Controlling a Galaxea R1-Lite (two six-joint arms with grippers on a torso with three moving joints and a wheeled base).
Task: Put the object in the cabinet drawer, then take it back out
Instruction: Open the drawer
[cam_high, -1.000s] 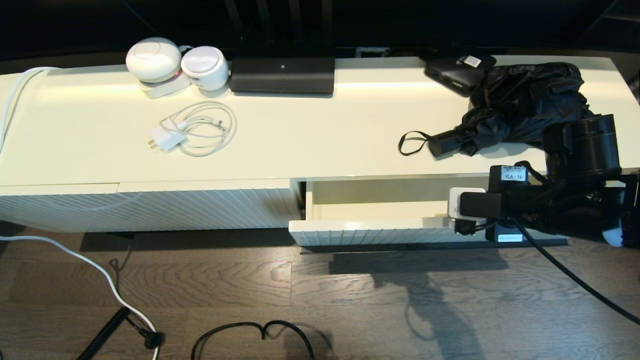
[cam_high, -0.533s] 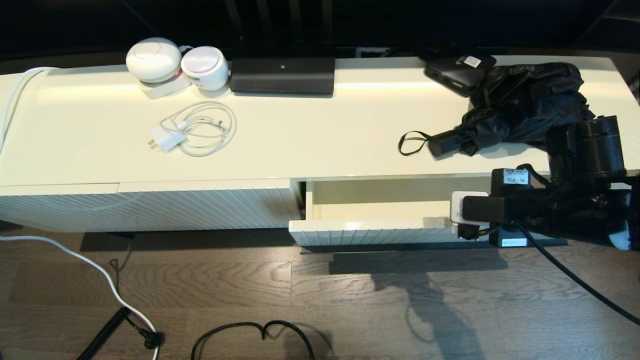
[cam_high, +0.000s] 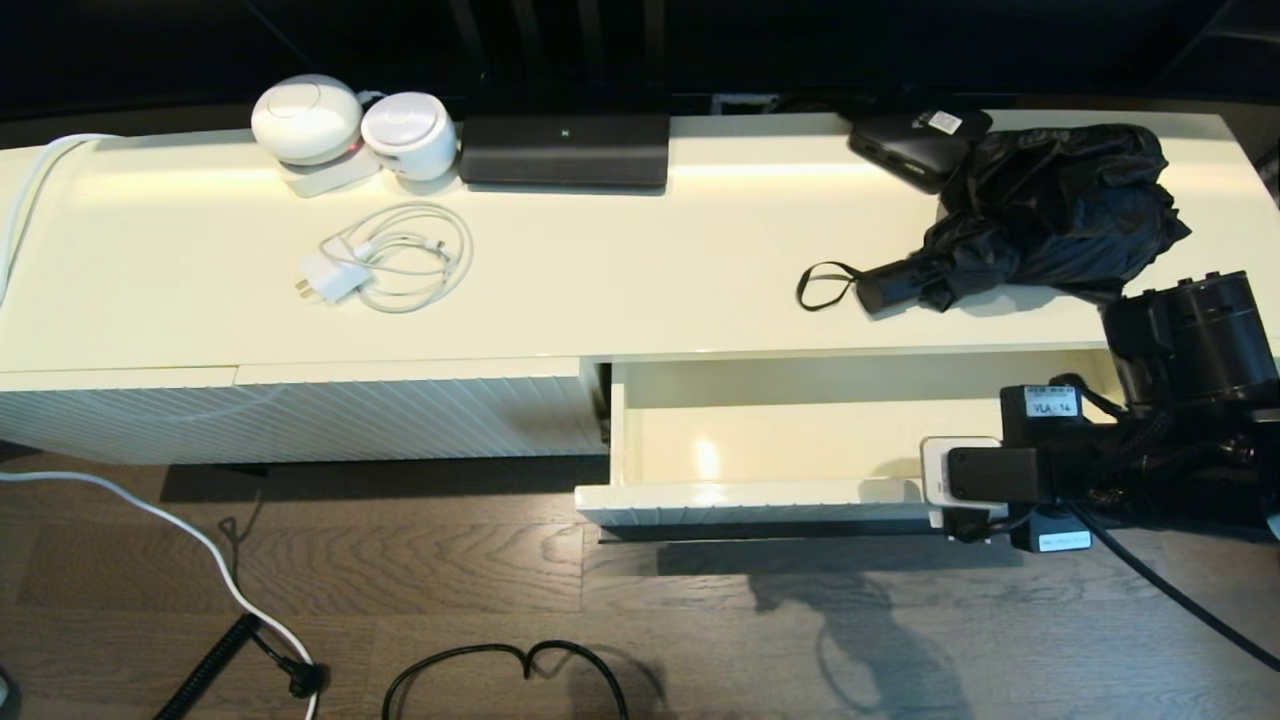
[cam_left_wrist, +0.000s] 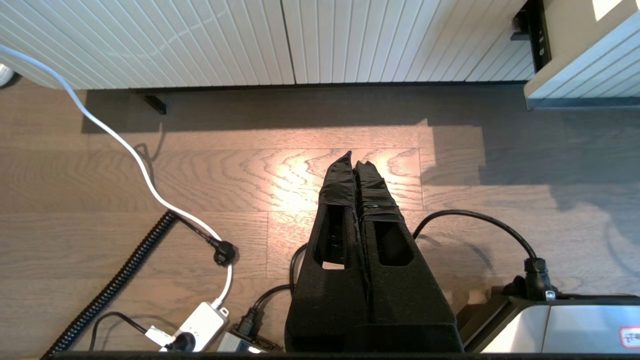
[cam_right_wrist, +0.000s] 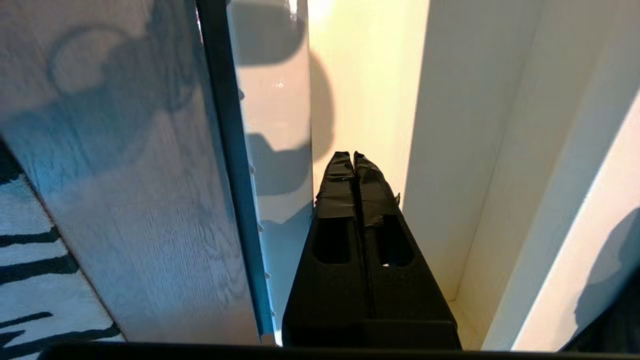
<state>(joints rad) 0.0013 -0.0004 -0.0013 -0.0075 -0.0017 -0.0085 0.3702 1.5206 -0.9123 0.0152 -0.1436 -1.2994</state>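
The cabinet drawer (cam_high: 760, 440) has slid further out, pulled by the right gripper (cam_right_wrist: 354, 156) — fingers pressed together inside its front — while the umbrella (cam_high: 1040, 205), soft and floppy, lies on top — best gripped by its stiff handle (cam_high: 890, 287).

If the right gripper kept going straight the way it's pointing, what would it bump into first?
Probably the drawer's bottom. The right gripper, shut, points down into the open cabinet drawer, beside its front panel. The glossy floor ahead looks bare; it would likely come first, though depth is unclear.
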